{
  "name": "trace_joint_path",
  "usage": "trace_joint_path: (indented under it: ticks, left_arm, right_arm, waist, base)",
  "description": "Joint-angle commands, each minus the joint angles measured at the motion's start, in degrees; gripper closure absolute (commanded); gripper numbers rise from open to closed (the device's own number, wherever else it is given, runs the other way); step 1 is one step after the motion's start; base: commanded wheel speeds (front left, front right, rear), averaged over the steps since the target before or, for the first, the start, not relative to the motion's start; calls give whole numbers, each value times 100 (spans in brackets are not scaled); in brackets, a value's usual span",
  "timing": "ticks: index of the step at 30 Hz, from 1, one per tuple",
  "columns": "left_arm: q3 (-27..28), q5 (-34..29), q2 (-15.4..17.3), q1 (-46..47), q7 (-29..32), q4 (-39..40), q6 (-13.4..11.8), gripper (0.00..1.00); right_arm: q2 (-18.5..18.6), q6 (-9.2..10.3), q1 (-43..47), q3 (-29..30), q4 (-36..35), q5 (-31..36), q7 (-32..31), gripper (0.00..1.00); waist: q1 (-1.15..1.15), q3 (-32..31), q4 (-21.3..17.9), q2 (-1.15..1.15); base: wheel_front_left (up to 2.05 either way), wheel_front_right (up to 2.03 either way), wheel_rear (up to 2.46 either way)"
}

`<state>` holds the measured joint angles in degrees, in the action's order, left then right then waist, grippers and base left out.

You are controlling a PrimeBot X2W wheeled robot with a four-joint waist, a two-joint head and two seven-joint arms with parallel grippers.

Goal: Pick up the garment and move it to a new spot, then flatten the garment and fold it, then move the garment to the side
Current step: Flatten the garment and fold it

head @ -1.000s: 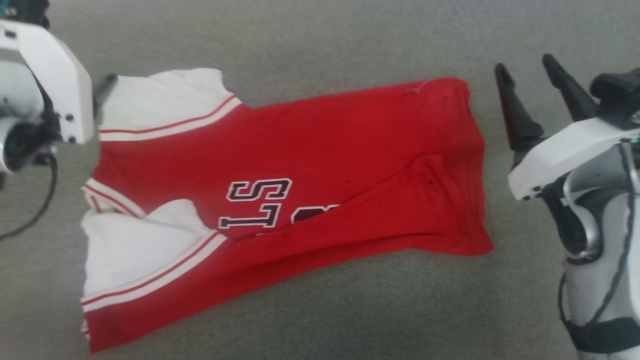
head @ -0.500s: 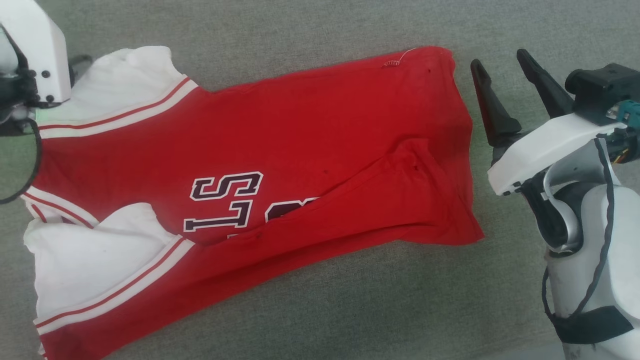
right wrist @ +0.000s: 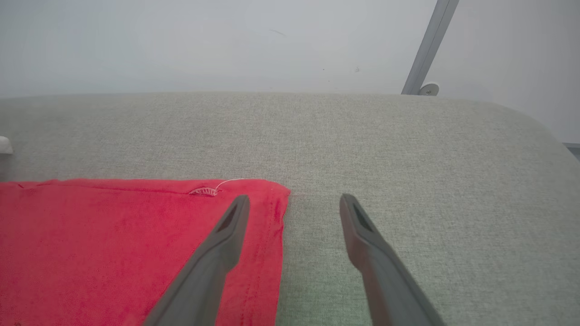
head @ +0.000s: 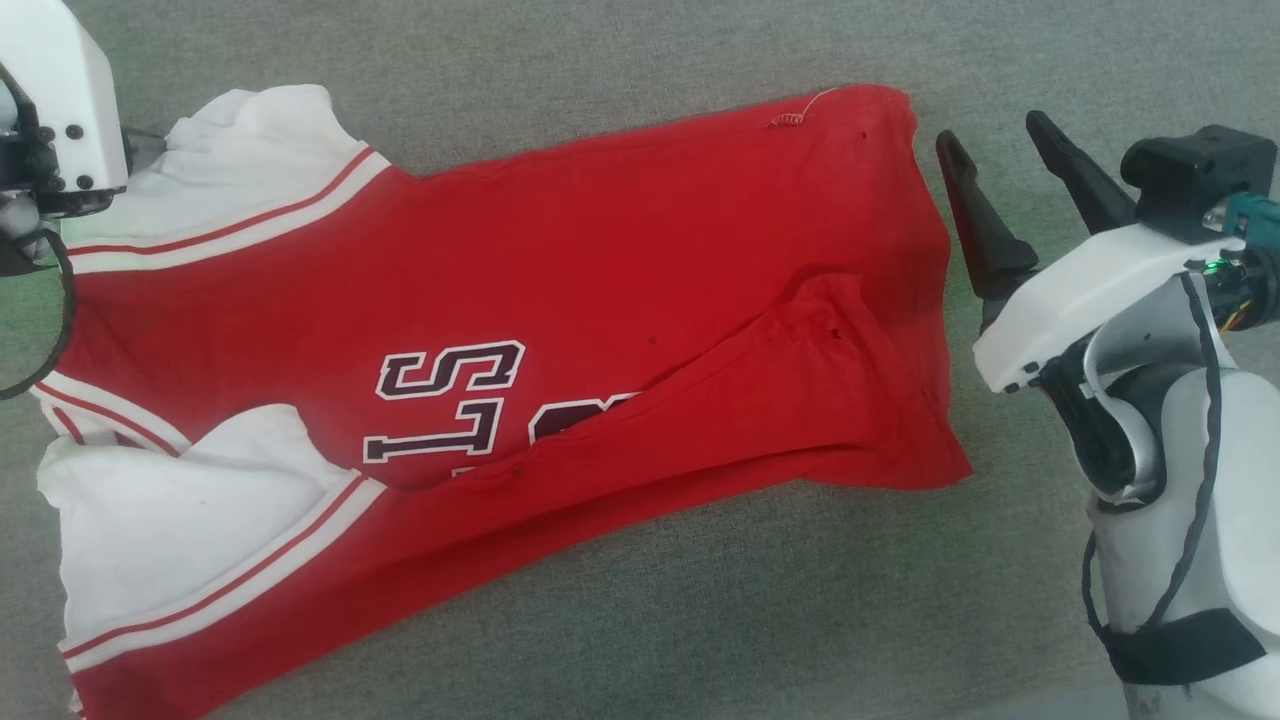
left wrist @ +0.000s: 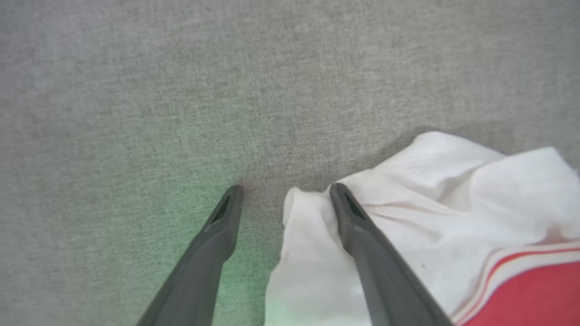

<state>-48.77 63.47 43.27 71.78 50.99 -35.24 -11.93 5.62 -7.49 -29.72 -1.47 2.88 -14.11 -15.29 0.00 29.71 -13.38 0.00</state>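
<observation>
Garment (head: 520,290) lies spread out, not folded up yet, with left pincer (left wrist: 285,188) at nine o'clock and right pincer (head: 990,128) at three o'clock wide open, empty.

The lower left corner of the garment (head: 600,280) is cut off by the head view's edge. Its chest lettering (head: 450,400) is partly covered by a red fold (head: 760,400); only two letters and part of a third character are exposed. In the head view, the fingers of the left gripper (left wrist: 285,188) are mostly concealed behind its white housing (head: 55,100). A small white object (right wrist: 3,146), clipped at the right wrist view's left edge, cannot be identified.
</observation>
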Motion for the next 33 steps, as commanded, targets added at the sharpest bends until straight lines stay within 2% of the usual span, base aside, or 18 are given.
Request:
trace_joint_path:
  ticks: [1, 2, 8, 12, 21, 26, 27, 28, 33]
  left_arm:
    - [-79, 56, -58, -220, 126, -24, -54, 0]
    - [-65, 124, -76, -279, 165, 26, -67, 100]
    - [-44, 120, -55, -307, 34, 162, -4, 100]
    - [-53, 71, -137, -225, -67, 229, 39, 100]
    - [-70, 32, -408, -96, -252, 203, 109, 100]
    - [-60, 25, -539, -63, -381, 122, 162, 100]
    - [-65, 18, -564, -55, -421, 101, 186, 100]
    - [-53, 10, -589, -44, -473, 82, 206, 100]
    - [37, -16, -688, 70, -805, -37, 350, 100]
  right_arm:
    - [-16, 0, -75, 8, -5, -36, -43, 0]
    - [-23, -1, -105, -19, -8, -56, -127, 0]
    - [-31, -1, -408, -97, 84, -111, -626, 0]
    - [24, -1, -800, -189, 391, -169, -1169, 0]
    - [147, 0, -1734, -336, 1576, -203, -2647, 0]
    - [178, -1, -2057, -529, 2163, -223, -3189, 0]
    - [196, -1, -2094, -522, 2259, -244, -3251, 69]
    - [243, -1, -2137, -532, 2337, -197, -3282, 100]
    - [423, 1, -2219, -591, 2445, -234, -3177, 100]
  waist:
    - [0, 10, -4, 0]
    - [0, 31, -10, 0]
    - [0, 82, 15, 0]
    - [0, 118, 93, 0]
    - [0, 172, 350, 0]
    - [0, 177, 459, 0]
    - [0, 174, 480, 0]
    - [0, 170, 506, 0]
    - [0, 70, 626, 0]
  base:
    - [0, 0, 0]
    - [0, 0, 0]
    - [0, 0, 0]
    - [0, 0, 0]
    - [0, 0, 0]
    - [0, 0, 0]
    - [0, 0, 0]
    - [0, 0, 0]
    - [0, 0, 0]
